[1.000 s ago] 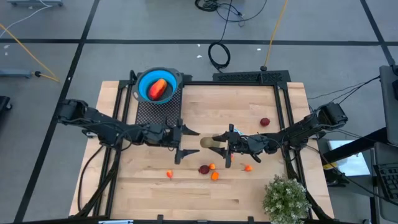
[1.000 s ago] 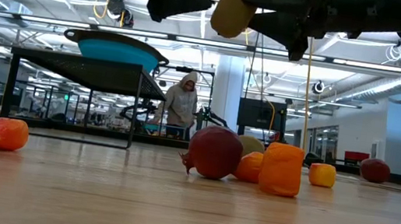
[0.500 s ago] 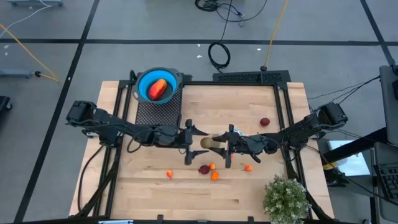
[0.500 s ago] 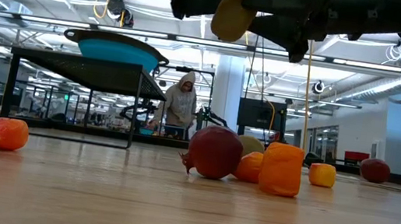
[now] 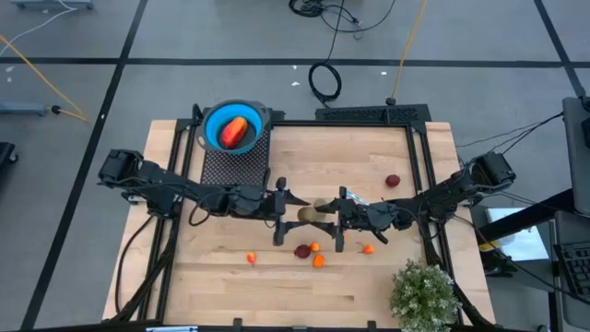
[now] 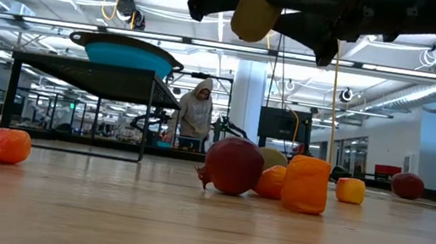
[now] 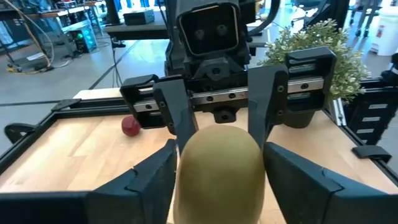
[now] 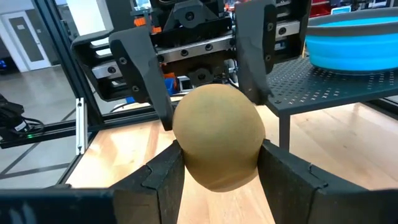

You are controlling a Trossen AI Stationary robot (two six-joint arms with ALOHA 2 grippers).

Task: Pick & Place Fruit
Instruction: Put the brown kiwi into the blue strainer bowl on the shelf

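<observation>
Wooden table (image 5: 369, 286) on grey floor (image 5: 74, 231).

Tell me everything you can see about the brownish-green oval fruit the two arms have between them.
The brownish-green oval fruit is a smooth, matte, egg-shaped toy of plain olive-tan colour, with no stem or markings visible. It hangs in the air above the middle of the wooden table, over the small orange and dark red pieces. The right gripper clamps it on both sides, and the left gripper has its fingers around the opposite end, at or near its sides.
</observation>
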